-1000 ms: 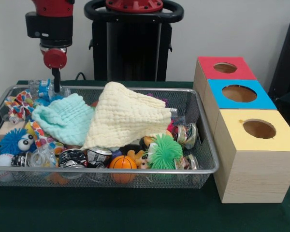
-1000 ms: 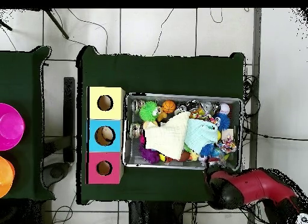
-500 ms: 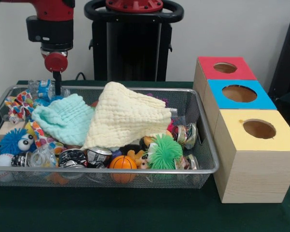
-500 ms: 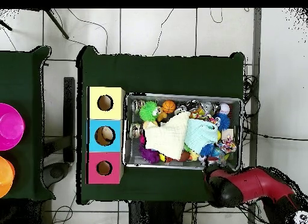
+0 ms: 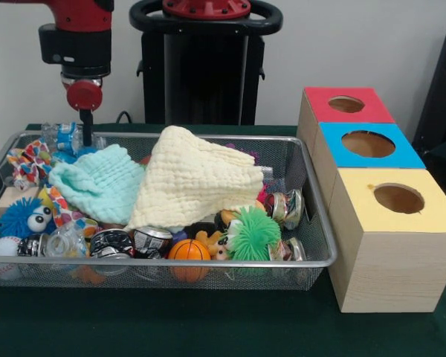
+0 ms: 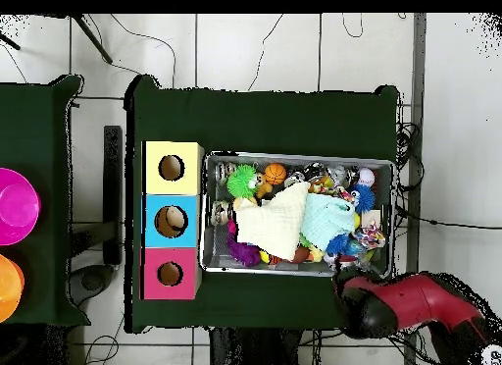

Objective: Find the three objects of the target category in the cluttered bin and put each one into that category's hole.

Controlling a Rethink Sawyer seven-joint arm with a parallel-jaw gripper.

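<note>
On the green table (image 5: 208,327) we see the gripper (image 5: 86,134) poised at the bin's (image 5: 312,262) far-left corner above blue toys (image 5: 73,141); whether its fingers are parted, we cannot tell.

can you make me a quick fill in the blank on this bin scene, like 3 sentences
1. The box nearest the camera in the front view has a ____ top.
2. The pale yellow cloth partly overlaps a ____ cloth in the wire bin.
3. The fuzzy green ball sits beside a small orange ____.

Missing words: yellow; mint green; basketball
</note>
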